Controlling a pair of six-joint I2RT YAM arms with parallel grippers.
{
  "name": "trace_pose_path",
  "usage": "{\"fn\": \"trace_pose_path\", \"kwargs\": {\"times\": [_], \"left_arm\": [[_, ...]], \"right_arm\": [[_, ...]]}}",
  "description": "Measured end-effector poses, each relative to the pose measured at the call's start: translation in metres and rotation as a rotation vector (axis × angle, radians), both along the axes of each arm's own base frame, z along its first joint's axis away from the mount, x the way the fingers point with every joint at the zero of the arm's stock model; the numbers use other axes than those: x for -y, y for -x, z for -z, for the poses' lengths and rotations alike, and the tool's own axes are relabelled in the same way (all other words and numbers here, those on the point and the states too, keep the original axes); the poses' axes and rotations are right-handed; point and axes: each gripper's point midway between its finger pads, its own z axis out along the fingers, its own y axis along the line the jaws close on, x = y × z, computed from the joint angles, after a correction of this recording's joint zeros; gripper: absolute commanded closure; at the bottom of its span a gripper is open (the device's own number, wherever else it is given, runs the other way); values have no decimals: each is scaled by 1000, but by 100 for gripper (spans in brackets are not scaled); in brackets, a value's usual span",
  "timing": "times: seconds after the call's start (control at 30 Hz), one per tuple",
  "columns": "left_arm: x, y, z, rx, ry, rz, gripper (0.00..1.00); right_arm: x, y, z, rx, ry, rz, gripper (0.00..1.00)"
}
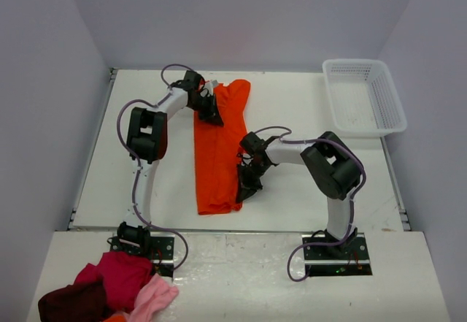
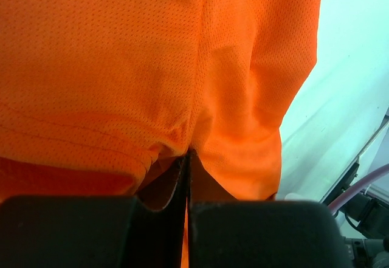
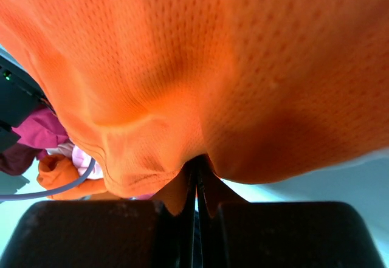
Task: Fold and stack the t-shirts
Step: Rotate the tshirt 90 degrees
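Note:
One bright orange t-shirt (image 1: 217,154) lies in the middle of the table as a long narrow strip running from far to near. My left gripper (image 1: 213,116) is midway across the strip's far part and is shut on a pinch of the cloth. In the left wrist view the orange mesh (image 2: 121,67) bunches into the closed jaws of the left gripper (image 2: 187,158). My right gripper (image 1: 244,193) is at the near right edge, also shut on the cloth. In the right wrist view the t-shirt (image 3: 243,67) hangs over the closed right gripper (image 3: 196,164).
A white mesh basket (image 1: 363,96) stands at the far right corner of the table. A pile of maroon, magenta and pink clothes (image 1: 109,289) lies on the near shelf by the left arm's base; the same clothes pile (image 3: 55,152) shows in the right wrist view.

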Motion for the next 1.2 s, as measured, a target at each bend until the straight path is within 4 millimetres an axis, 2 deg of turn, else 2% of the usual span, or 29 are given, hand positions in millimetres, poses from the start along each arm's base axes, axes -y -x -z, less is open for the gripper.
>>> {"fn": "trace_pose_path", "kwargs": {"times": [0.2, 0.63, 0.9, 1.0, 1.03, 1.1, 1.13, 1.2], "left_arm": [[1, 0, 1, -6, 9, 1, 100], [-1, -3, 1, -35, -5, 7, 100], [-2, -4, 1, -41, 4, 7, 100], [-3, -3, 1, -30, 3, 6, 98], [-4, -1, 1, -24, -4, 2, 96], [-9, 1, -1, -12, -25, -9, 93], [-12, 2, -2, -6, -41, -17, 85], [-20, 5, -5, 5, -77, -35, 77]], "right_arm": [[12, -3, 0, -2, 12, 37, 100], [40, 11, 2, -14, 119, 92, 100], [47, 9, 1, -4, 177, 97, 100], [51, 7, -1, 30, 192, 98, 86], [54, 6, -2, 52, 204, 97, 77], [60, 2, -4, 93, 228, 94, 66], [63, 0, -5, 118, 239, 91, 62], [66, -5, -7, 159, 256, 78, 56]]}}
